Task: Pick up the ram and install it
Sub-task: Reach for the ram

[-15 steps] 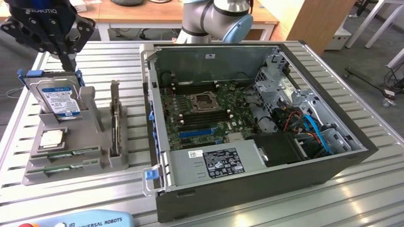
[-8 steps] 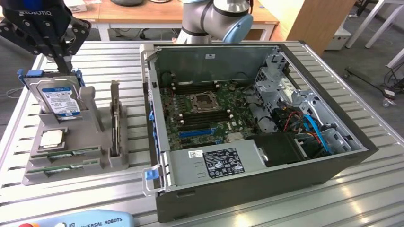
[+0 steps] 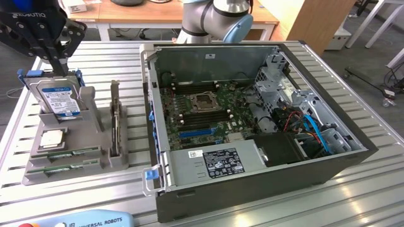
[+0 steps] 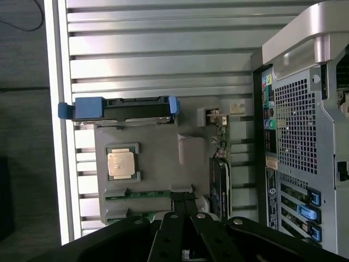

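Observation:
Two green ram sticks point(image 3: 68, 153) lie flat in slots at the near end of a grey holder point(image 3: 94, 165) on the exterior view's left. In the wrist view one ram stick point(image 4: 147, 192) shows as a green strip just past the fingertips. My gripper point(image 3: 61, 65) hangs above the holder, over its ram end, with its fingers shut and nothing held. In the wrist view the gripper point(image 4: 184, 201) has its tips pressed together, and they overlap the ram slot's end in that picture.
On the holder stand an upright hard drive point(image 3: 60, 97) in a blue bracket, a silver CPU chip point(image 3: 52, 138) and an upright card point(image 3: 115, 123). An open computer case point(image 3: 252, 109) with its motherboard point(image 3: 202, 111) fills the exterior view's right. A teach pendant point(image 3: 82, 220) lies at the table's front edge.

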`<action>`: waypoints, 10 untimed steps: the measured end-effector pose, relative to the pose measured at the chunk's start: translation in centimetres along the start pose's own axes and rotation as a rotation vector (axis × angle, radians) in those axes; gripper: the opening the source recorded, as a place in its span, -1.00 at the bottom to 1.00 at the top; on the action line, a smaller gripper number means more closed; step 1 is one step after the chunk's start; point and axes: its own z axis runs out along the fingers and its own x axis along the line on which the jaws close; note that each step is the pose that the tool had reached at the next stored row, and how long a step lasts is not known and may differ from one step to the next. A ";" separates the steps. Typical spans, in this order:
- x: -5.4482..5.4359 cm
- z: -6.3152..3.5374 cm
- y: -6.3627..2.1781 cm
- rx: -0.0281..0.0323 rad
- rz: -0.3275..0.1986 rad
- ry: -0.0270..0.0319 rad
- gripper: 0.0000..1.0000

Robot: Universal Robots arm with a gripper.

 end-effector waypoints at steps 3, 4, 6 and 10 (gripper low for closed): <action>0.0 0.00 -0.01 0.0000 0.000 0.0000 -0.80; 0.0 0.00 -0.01 0.0000 0.000 0.0000 -0.80; 0.0 0.00 -0.01 0.0000 0.000 0.0000 -0.80; 0.0 0.00 -0.01 0.0000 0.000 0.0000 -0.80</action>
